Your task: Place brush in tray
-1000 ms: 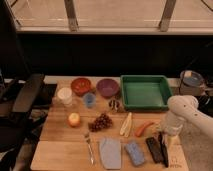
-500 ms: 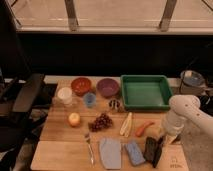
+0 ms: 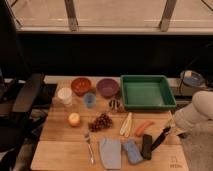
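Note:
The brush [image 3: 160,139] is a slim black stick lying aslant at the table's front right, its lower end beside the black block [image 3: 146,146]. My gripper [image 3: 170,128] sits at the brush's upper end, at the tip of my white arm [image 3: 197,114] coming in from the right. It is shut on the brush, and that end is lifted a little. The green tray [image 3: 148,106] stands empty at the back right of the table, well behind the gripper.
An orange carrot [image 3: 144,128], a banana [image 3: 126,124], grapes [image 3: 101,121], an apple [image 3: 74,119], a fork [image 3: 89,147], a grey cloth [image 3: 110,152] and a blue sponge [image 3: 132,151] lie on the table. Red [image 3: 81,85] and purple [image 3: 107,86] bowls and cups stand behind.
My arm has lifted almost straight up. The brush has swung from lying beside the block to a slant, its upper end following the gripper.

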Controlling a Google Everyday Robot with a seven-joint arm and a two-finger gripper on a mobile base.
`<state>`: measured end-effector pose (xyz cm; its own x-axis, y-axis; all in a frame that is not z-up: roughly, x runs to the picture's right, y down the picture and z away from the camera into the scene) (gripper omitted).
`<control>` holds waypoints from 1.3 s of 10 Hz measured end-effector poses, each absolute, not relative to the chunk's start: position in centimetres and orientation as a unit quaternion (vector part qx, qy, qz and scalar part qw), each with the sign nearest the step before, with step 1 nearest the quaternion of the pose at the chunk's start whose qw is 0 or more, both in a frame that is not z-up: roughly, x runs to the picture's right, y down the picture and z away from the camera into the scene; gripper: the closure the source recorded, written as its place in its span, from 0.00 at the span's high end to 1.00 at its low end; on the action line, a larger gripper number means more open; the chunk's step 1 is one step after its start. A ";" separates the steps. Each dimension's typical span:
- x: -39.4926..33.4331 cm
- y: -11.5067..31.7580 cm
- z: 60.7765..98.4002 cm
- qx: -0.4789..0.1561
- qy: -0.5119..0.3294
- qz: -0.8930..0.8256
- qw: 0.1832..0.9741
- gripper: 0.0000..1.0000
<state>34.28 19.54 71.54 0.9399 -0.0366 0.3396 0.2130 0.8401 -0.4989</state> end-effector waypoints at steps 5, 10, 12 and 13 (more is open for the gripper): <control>34.7 8.2 68.0 -0.176 -0.061 -0.020 0.982 0.14; 33.4 -2.2 74.1 -0.125 -0.015 0.012 0.992 0.14; 32.8 -4.9 77.5 -0.120 -0.028 0.015 0.992 0.14; 32.2 -5.5 78.8 -0.122 -0.041 0.012 0.992 0.14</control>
